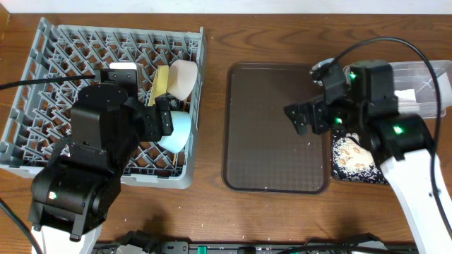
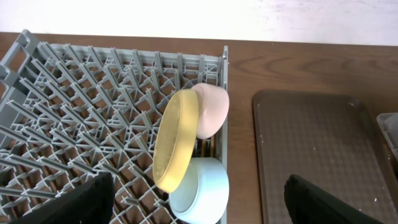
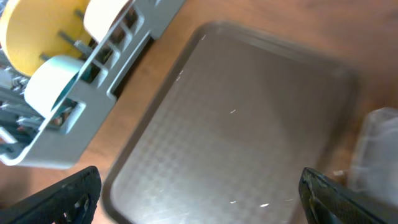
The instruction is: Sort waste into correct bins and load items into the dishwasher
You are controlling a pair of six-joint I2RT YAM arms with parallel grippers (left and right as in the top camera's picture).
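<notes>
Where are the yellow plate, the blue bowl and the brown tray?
yellow plate (image 2: 175, 140): left wrist view, middle of its visible face.
blue bowl (image 2: 200, 186): left wrist view, on its rounded side.
brown tray (image 1: 275, 127): overhead view, bare middle of its floor.

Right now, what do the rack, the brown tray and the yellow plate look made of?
Rack: grey moulded plastic, matte, judging by latticed ribs. Brown tray: likely plastic, pebbled texture, slight sheen. Yellow plate: smooth, matte; plastic or ceramic, unclear.
</notes>
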